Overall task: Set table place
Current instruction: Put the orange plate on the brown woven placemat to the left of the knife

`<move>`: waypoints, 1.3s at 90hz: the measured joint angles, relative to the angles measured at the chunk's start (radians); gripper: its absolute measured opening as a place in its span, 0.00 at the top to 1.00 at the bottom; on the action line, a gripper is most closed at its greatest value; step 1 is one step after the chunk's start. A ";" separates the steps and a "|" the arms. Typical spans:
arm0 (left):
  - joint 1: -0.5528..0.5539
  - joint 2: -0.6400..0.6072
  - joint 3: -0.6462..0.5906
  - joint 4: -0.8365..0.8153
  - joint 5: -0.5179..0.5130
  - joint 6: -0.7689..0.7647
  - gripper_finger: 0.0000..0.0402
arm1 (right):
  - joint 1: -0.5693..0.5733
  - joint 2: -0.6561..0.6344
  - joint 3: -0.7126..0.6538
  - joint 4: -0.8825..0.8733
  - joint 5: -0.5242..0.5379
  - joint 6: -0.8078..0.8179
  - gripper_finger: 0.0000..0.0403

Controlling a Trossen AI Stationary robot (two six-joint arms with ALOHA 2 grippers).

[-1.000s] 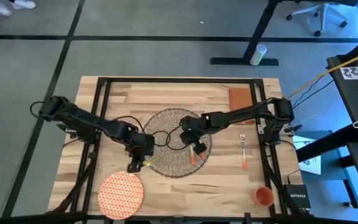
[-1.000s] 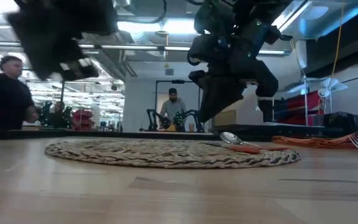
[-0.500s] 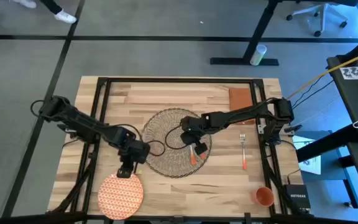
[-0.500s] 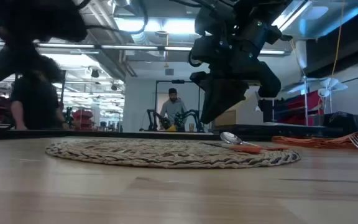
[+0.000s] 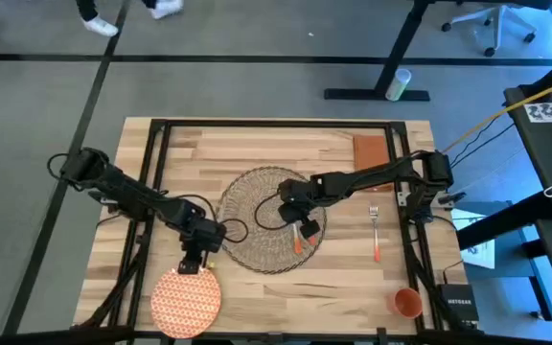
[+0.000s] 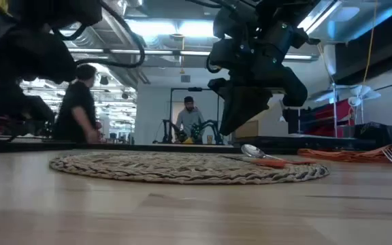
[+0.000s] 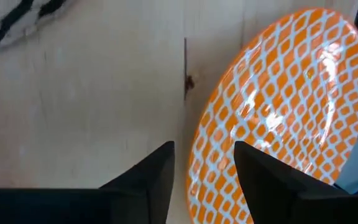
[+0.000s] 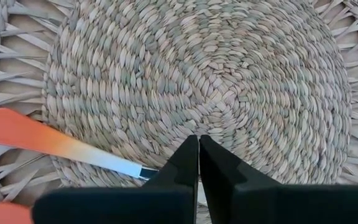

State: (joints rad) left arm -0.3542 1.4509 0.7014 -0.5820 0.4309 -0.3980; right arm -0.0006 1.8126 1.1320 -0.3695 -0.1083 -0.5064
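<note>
The left gripper (image 5: 195, 264), fingers parted, has moved from the placemat (image 5: 272, 233) to the plate (image 5: 186, 299); the right gripper (image 5: 302, 226) stays closed, empty.

One plate (image 5: 186, 298), one cup (image 5: 406, 303), one fork (image 5: 375, 233)

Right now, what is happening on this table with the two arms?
The left gripper, open, hangs over the rim of the orange patterned plate near the table's front edge. The right gripper, shut, hovers above the woven placemat, where a spoon lies. The fork, napkin and cup lie to the right.
</note>
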 joint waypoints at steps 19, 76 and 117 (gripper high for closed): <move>-0.002 0.000 -0.037 0.064 0.004 -0.039 0.57 | 0.000 0.000 0.000 -0.001 0.000 0.000 1.00; -0.061 0.077 -0.126 0.331 0.069 -0.231 0.66 | 0.000 0.000 0.000 -0.001 0.000 0.000 1.00; -0.053 0.061 -0.129 0.427 0.116 -0.334 0.99 | 0.000 -0.002 0.000 -0.036 0.011 0.000 1.00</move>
State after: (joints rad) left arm -0.4075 1.5119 0.5720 -0.1548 0.5464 -0.7320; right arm -0.0002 1.8107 1.1316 -0.4059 -0.0974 -0.5060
